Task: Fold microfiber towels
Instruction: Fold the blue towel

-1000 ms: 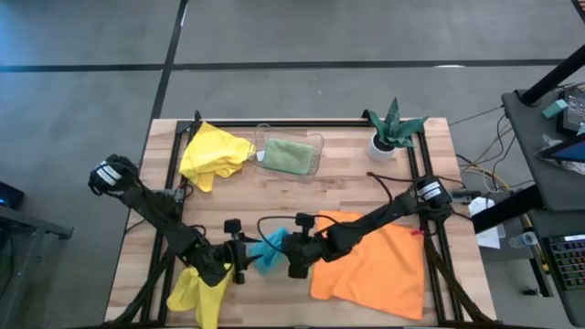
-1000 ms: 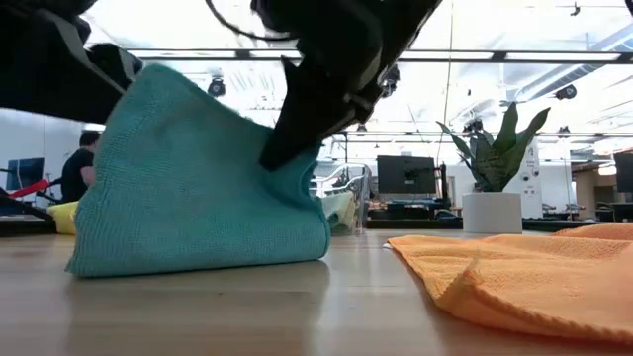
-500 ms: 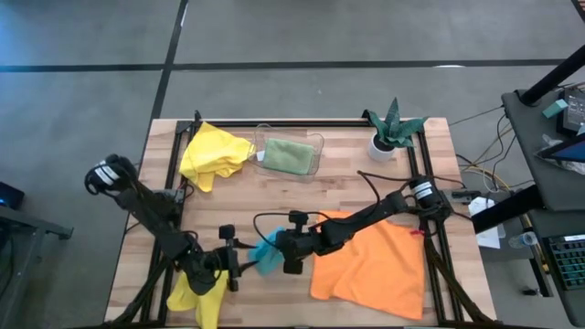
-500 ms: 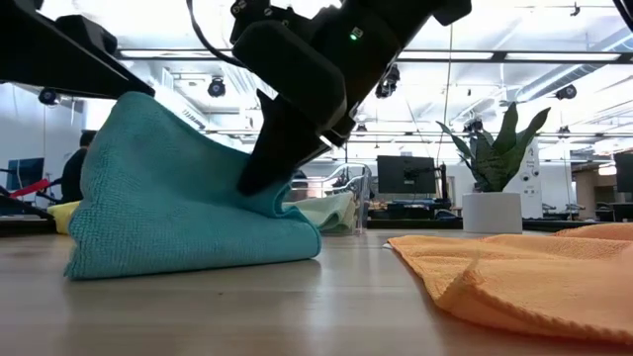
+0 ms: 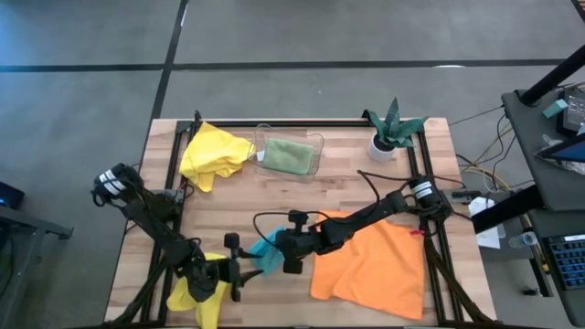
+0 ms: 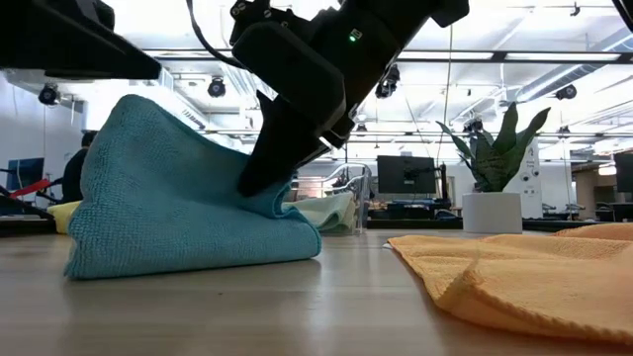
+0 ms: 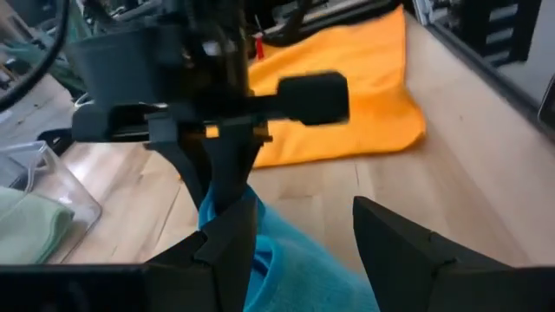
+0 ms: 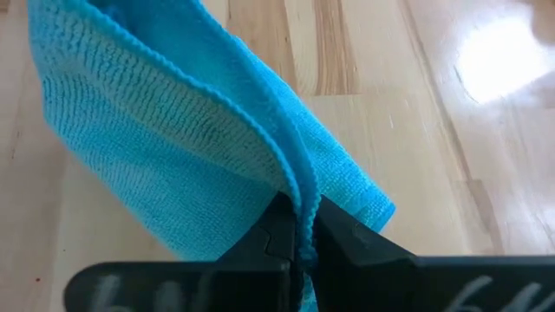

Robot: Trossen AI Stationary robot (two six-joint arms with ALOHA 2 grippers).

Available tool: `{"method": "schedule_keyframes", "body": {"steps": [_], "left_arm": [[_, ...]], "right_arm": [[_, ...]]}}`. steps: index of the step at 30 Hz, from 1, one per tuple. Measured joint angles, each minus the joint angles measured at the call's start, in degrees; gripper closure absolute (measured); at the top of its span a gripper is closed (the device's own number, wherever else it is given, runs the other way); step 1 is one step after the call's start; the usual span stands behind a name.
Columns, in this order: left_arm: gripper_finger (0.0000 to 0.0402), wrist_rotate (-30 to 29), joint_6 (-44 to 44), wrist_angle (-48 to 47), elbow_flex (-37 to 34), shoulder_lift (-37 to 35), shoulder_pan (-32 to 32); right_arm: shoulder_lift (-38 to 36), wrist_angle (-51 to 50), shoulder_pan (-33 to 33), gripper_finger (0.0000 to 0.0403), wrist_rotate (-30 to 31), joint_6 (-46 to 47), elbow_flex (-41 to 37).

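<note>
Right claw [image 8: 295,232] clamps the turquoise towel [image 8: 199,130], folded edges upward; left claw [image 7: 299,238] gapes.

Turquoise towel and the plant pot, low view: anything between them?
Yes. In the low view the clear plastic tray with the sage green towel sits behind and between the turquoise towel and the plant pot; beside it the tabletop is bare.

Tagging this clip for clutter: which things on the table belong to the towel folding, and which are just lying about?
Job:
turquoise towel, pinched by right gripper
left gripper, open beside it
orange towel
yellow towels: rear, front
green towel

Lying about:
clear tray holding the green towel
potted plant
</note>
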Motion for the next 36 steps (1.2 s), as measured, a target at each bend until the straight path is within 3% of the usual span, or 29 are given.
{"method": "schedule_keyframes", "body": {"steps": [10, 16, 23, 31, 36], "left_arm": [[0.0226, -0.3, -4.0, -0.4, 0.0, 9.6, 0.7], [0.0226, -0.7, -4.4, -1.0, 0.0, 10.7, 0.7], [0.0226, -1.4, -5.6, -4.2, -0.1, 8.2, 0.8], [0.0226, -1.2, -19.3, -19.2, -0.2, 5.5, 0.7], [0.0226, 0.5, -22.3, -21.3, -0.3, 5.4, 0.7]], "right_arm": [[0.0, -0.1, 0.0, 0.0394, -0.6, 0.0, 0.0], [0.0, -0.2, 0.0, 0.0383, 1.2, -0.5, 0.0], [0.0, -2.5, 0.0, 0.0323, 1.0, -1.9, 0.0], [-0.2, -6.6, 0.3, 0.0227, 1.1, -1.9, 1.5], [-0.7, -9.2, 0.3, 0.0198, 1.9, -1.9, 3.1]]}}
